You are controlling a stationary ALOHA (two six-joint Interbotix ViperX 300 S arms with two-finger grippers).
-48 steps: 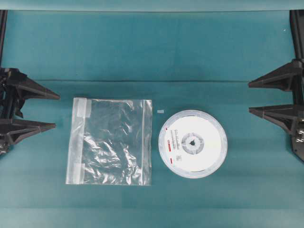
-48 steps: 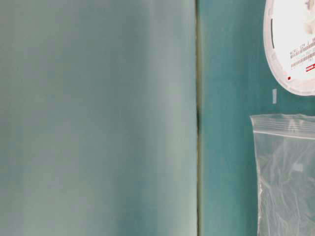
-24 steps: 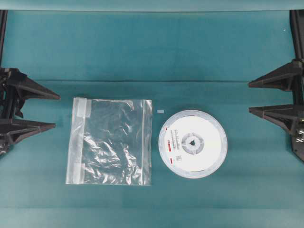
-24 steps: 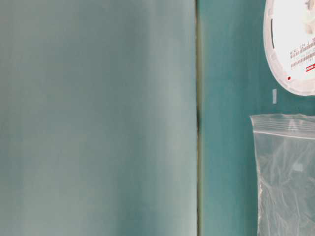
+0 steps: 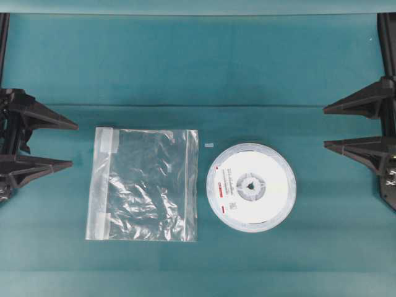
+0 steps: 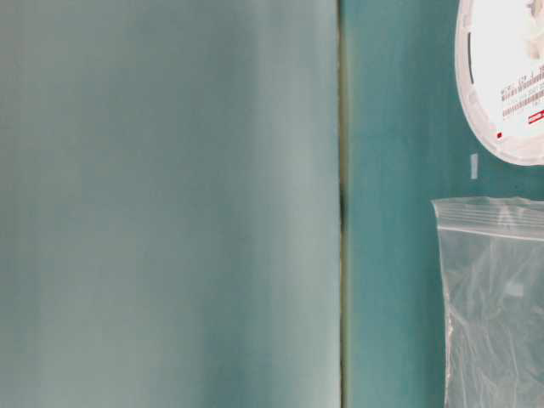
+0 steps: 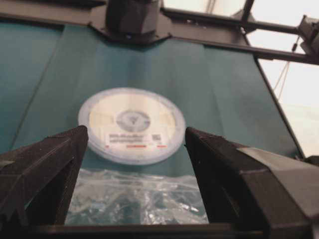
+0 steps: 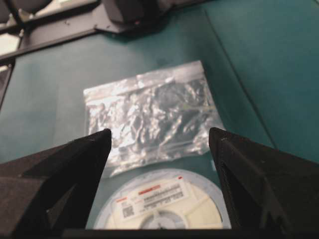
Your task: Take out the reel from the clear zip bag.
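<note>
The white reel (image 5: 251,187) lies flat on the teal table, outside the clear zip bag (image 5: 143,184) and just right of it, a narrow gap between them. The crinkled bag lies flat with nothing inside. In the table-level view the reel (image 6: 507,76) shows at the top right and the bag (image 6: 497,297) below it. My left gripper (image 5: 74,145) stands open at the left edge, apart from the bag. At the right edge, apart from the reel, my right gripper (image 5: 325,128) is open too. Both wrist views show the reel (image 7: 130,123) (image 8: 162,206) and the bag (image 7: 137,199) (image 8: 149,113) between empty jaws.
A tiny white scrap (image 5: 209,145) lies on the cloth between bag and reel. A fold line (image 5: 198,106) crosses the table behind them. The opposite arm's black base (image 7: 132,20) (image 8: 129,12) stands at the far end of each wrist view.
</note>
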